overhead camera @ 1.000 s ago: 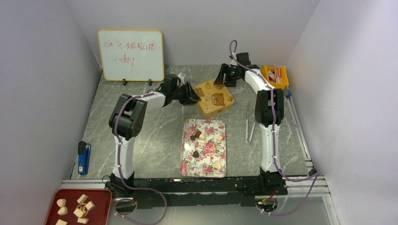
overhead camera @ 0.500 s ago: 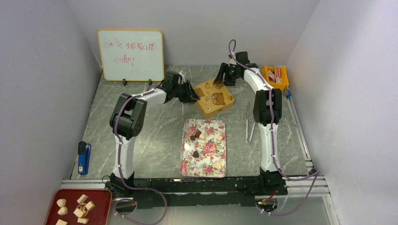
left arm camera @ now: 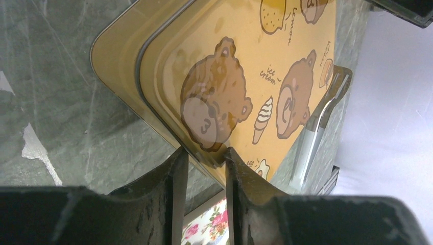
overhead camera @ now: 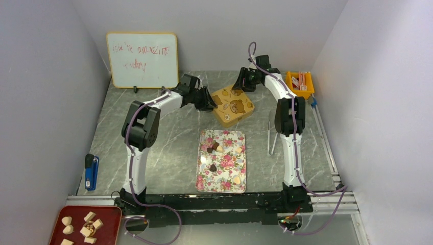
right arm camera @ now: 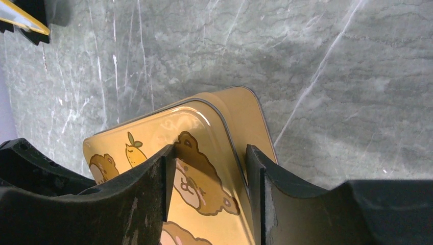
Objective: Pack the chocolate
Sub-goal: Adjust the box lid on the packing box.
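Observation:
The chocolate [overhead camera: 213, 167], small dark and tan pieces, lies scattered on a floral tray [overhead camera: 227, 173] at the table's middle. Behind the tray sits a yellow bear-print tin [overhead camera: 233, 107] with its lid on. My left gripper [overhead camera: 209, 104] is at the tin's left corner. In the left wrist view the left gripper [left arm camera: 203, 153] pinches the tin [left arm camera: 286, 46] by its rim, both fingertips against it. My right gripper [overhead camera: 240, 88] is at the far corner. The right wrist view has the right gripper [right arm camera: 209, 150] astride the tin [right arm camera: 214, 117] edge, jaws apart.
A whiteboard [overhead camera: 142, 60] stands at the back left and an orange bin [overhead camera: 300, 81] at the back right. Metal tongs [overhead camera: 272, 133] lie right of the tin. A blue tool [overhead camera: 91, 172] is at the left edge. A red tray [overhead camera: 104, 229] of beige chunks sits near left.
Both grippers' jaws have narrowed, the left one onto the tin's rim. The left wrist has edged back and right. The tin has barely shifted.

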Tool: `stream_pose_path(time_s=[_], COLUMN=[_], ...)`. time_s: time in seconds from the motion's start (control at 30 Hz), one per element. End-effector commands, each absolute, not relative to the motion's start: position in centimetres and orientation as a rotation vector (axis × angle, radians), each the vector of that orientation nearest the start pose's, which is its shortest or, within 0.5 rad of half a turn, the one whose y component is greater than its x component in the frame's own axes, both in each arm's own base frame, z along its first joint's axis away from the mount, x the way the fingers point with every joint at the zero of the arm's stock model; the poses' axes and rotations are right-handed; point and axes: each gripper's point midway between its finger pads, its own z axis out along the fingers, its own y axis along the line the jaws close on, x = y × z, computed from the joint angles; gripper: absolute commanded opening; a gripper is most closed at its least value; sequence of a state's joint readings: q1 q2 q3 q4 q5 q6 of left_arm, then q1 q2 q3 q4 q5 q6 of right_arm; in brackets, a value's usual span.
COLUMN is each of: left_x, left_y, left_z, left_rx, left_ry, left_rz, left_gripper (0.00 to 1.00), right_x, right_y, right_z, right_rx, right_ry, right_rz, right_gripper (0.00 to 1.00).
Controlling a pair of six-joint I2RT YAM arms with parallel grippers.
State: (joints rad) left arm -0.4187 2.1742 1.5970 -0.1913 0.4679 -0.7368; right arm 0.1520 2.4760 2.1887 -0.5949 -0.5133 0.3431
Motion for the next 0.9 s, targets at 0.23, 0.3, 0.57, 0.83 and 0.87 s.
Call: stream_pose_path(time_s=[0.23, 0.3, 0.57, 0.83, 0.87], left_x=[44.1, 43.9, 44.4, 45.7, 45.9], left_y=[-28.4, -28.4, -28.2, -28.0, -28.0], left_z=[-0.5, -0.7, 0.1, 1.3, 1.5], left_rx=[-0.168, -0.171, -0.172, -0.176, -0.173], left_ry=[2.725, 2.735, 2.710, 2.659, 2.652], left_rz=[-0.731, -0.725, -0.711, -0.746, -0.751], left_gripper=[0.24, 0.22, 0.36, 0.53, 0.53], right_x=[51.6, 51.2, 51.6, 52.9, 53.1], right_y=[21.0, 20.9, 20.6, 20.2, 20.2], right_z=[-1.5, -2.0, -1.4, 0.7, 1.0], right_rx=[-0.013, -0.012, -0.016, -0.016, -0.020], right_ry=[2.730, 2.749, 2.724, 2.655, 2.647], right_rz=[0.813, 0.810, 0.796, 0.820, 0.817], right_gripper=[0.48, 0.44, 0.56, 0.68, 0.68])
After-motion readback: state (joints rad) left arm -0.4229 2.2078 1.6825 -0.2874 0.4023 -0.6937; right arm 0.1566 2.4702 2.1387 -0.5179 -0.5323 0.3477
